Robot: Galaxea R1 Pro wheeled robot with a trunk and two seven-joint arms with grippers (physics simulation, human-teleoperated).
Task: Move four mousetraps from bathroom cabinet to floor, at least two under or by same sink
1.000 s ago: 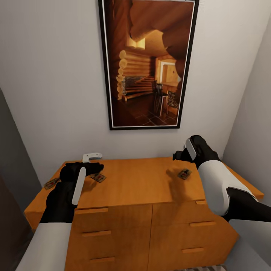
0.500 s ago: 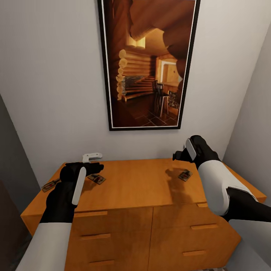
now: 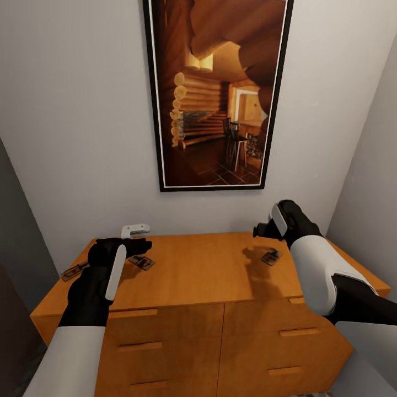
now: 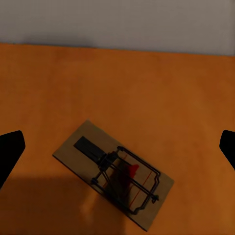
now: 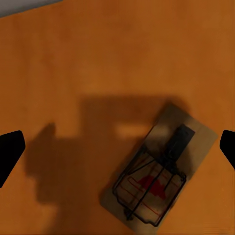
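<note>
Landmark: I place everything by the low orange-brown wooden cabinet [image 3: 204, 275] with bar-handled drawers, standing under the tall framed log-cabin picture [image 3: 218, 94].
Left mousetrap: a flat tan wooden mousetrap with black wire and a red spot [image 4: 113, 172] lies on the cabinet top; in my left wrist view it sits between and beyond the two dark fingertips, touching neither.
Left gripper: my black left gripper [image 3: 140, 246] hangs just above the cabinet top with its fingers spread wide, nothing held.
Right mousetrap: a second tan wire-sprung mousetrap [image 5: 159, 174] lies on the cabinet's right part, under my right gripper [image 3: 260, 229], clear of both fingertips.
Right gripper: parted wide, empty, above the top.
Third mousetrap: a small dark flat one [image 3: 73, 271] lies at the cabinet's left edge.
White object: the small white fitting [image 3: 135, 228] seen against the cabinet's back edge and the wall is part of my left gripper.
Change: against half a second ago I see no shift in arms or traps; since a second ago only the head camera has tilted slightly.
</note>
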